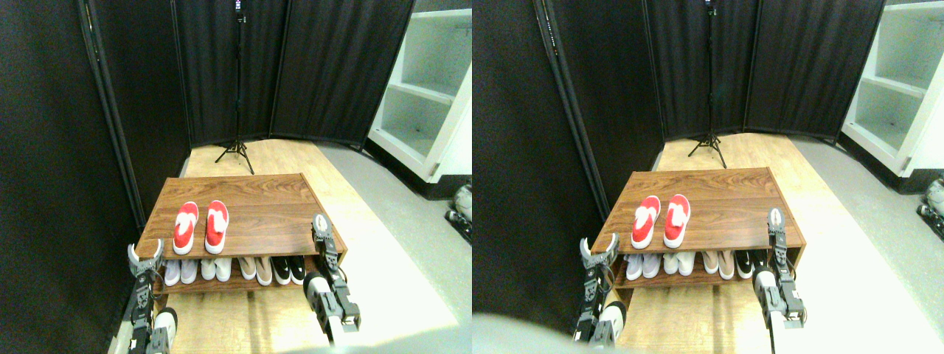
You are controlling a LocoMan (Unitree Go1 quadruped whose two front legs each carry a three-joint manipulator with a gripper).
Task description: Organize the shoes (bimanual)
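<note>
The pair of bright red slip-on sneakers [200,226] sits together on the walnut-brown wooden shoe rack [265,199]. The left gripper [144,257], jaws spread and empty, waits beside the rack; the right gripper [320,232], whose jaws I cannot tell, could nudge a shoe off.

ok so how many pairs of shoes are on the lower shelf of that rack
4 pairs, in a row left to right: two white pairs, a beige pair, a black pair. The right end effector may hide more at the right end.
</note>
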